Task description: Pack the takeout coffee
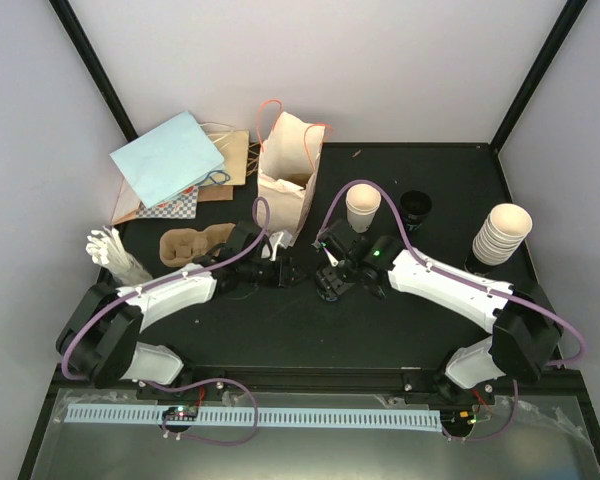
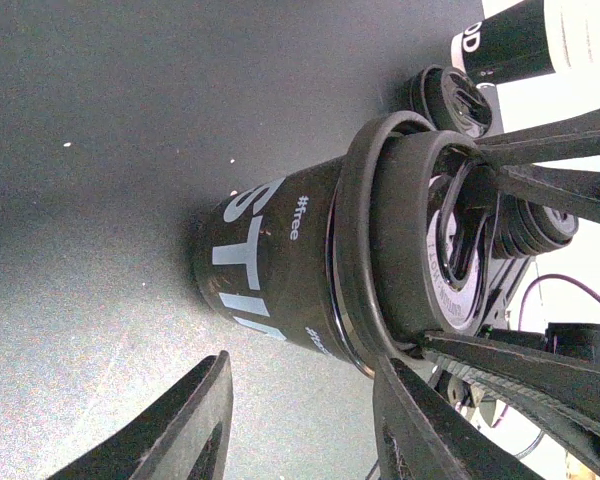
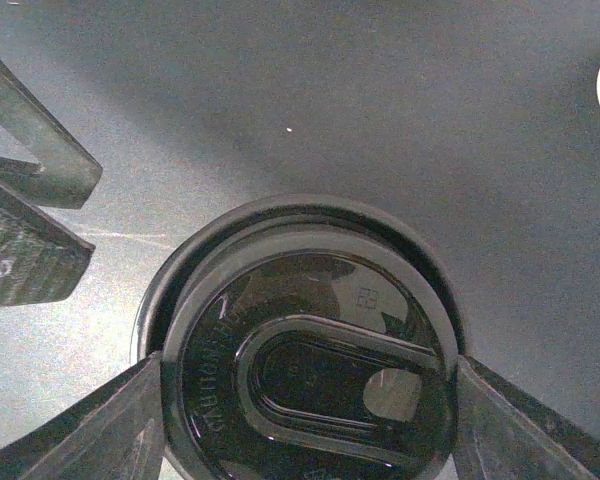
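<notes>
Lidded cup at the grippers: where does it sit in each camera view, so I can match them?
Top external: lidded cup at picture centre, mostly hidden under the right gripper.
Left wrist: centre-right, dark printed wall, lid facing right.
Right wrist: bottom centre, only the lid seen, from above.
Shared landmark: the right gripper, straddling the lid.

The left arm point(image 1: 170, 292) and right arm point(image 1: 450, 285) reach from the lower corners of the top view toward its centre, wrists nearly meeting. The left gripper point(image 2: 302, 365) has its jaws standing apart. The right gripper point(image 3: 308, 365) presses its fingers point(image 3: 130, 420) against both sides of a black lid point(image 3: 280, 300).
</notes>
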